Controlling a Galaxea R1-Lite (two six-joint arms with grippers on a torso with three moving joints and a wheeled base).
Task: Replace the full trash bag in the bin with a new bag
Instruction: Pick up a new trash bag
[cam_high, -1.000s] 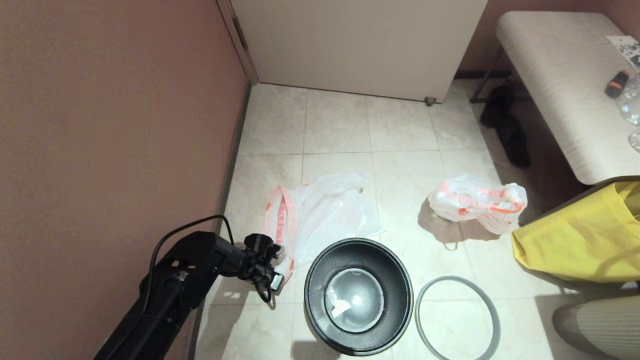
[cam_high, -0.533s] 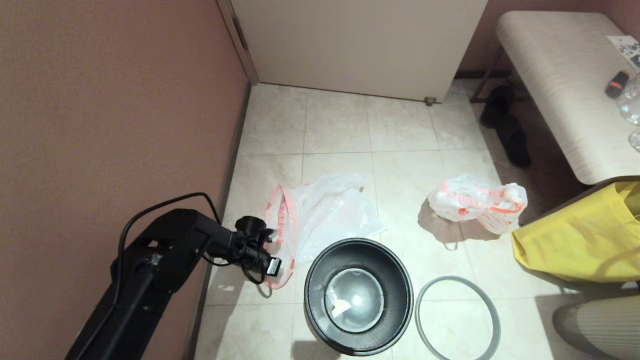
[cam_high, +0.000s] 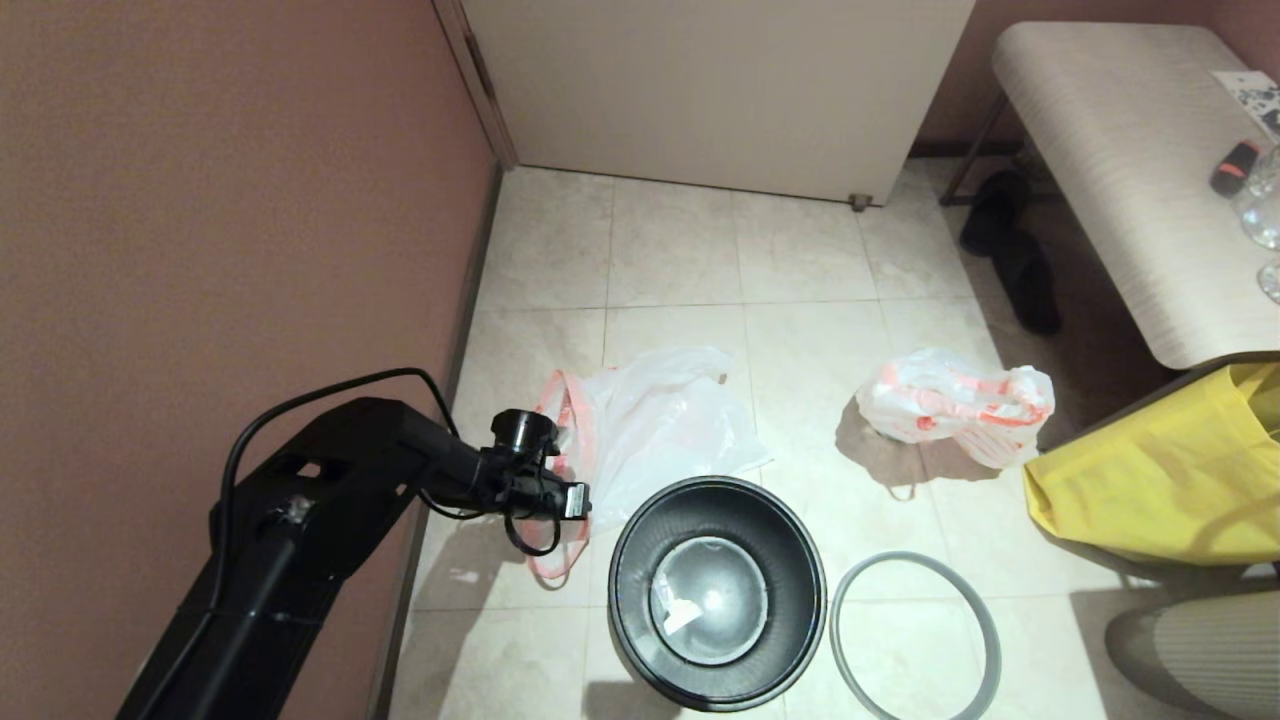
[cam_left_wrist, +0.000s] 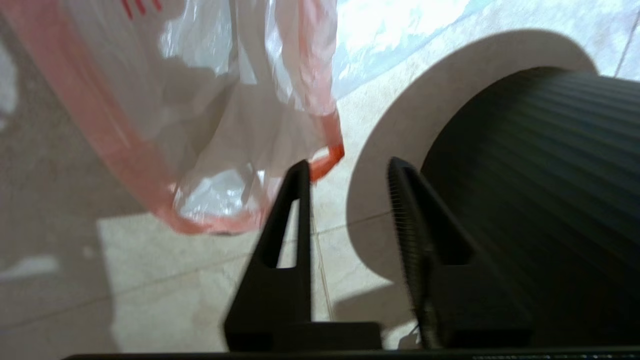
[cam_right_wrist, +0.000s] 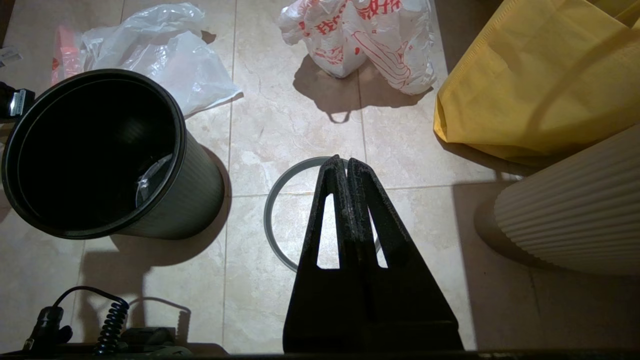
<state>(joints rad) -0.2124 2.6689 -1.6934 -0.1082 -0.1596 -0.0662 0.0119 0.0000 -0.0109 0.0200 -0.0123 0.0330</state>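
The left gripper (cam_high: 572, 498) has swung toward the bin (cam_high: 717, 592) — the new bag's (cam_high: 650, 430) orange band still lies on the floor.

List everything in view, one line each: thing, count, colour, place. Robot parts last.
full trash bag: 1, white with orange-red print, on the floor, far right of the bin
new bag: 1, translucent white, orange-pink band, on the floor behind the bin to its left
bin: 1, black, upright, no liner
hoop rim: 1, grey, flat on the floor right of the bin
yellow fabric bag: 1, right edge
bench: 1, beige, far right
left gripper: open, at the new bag's band beside the bin
right gripper: shut, above the hoop rim
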